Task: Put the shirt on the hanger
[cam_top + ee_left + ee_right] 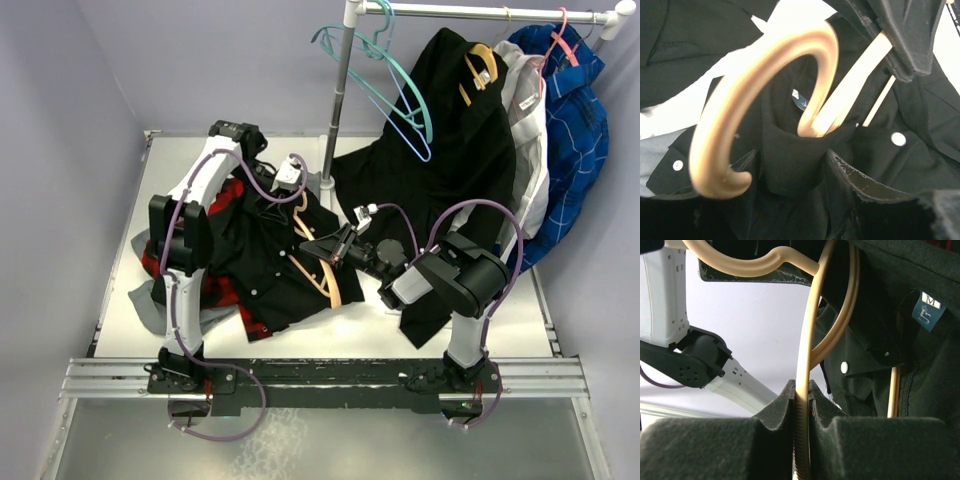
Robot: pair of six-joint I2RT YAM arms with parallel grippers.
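Right gripper [802, 396]: hard black fingers pinched tight on slim tan rod of hanger [808, 340]. Left gripper [875, 115]: hard black fingers [910, 35] apart round smooth curved wood and soft collar of shirt [790, 160]; clamped or loose, cannot tell. Shirt crumpled mid-table [350, 335], hanger in neck. Plaid garment [225, 290] touching left; white strip between hem and front rail [330, 372].
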